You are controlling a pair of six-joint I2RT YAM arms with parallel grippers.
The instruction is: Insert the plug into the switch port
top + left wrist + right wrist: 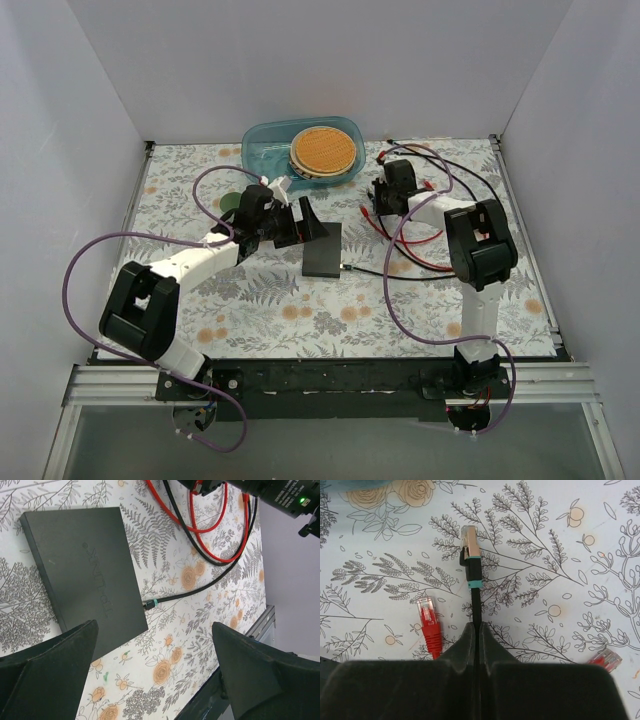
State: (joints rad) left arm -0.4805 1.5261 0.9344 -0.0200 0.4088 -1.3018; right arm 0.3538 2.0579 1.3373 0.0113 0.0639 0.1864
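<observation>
Right fingers (460, 650): clenched on a black cable (475, 607), just behind its plug (471, 555). The plug sticks straight out beyond the fingertips, its long axis in line with them, pointing to the top of the right wrist frame over bare worktop (570, 580). A red plug (429, 622) lies just to its left.

Left fingers (50, 670): released and spread wide, grasping nothing, hovering over the far left corner of the switch (85, 565).

Switch position: flat at centre of the top frame (322, 250), down and left of the right fingers (383, 200) and apart from them. It does not appear in the right wrist view, so the held plug is not yet aimed at it.

A second plug (149, 604) meets the switch's right edge; I cannot tell whether it is seated. I judge the ports to be on that edge.

Assessment: the left arm is nearer the switch, but the right carries the plug, which I must turn until its axis points squarely at that edge.
</observation>
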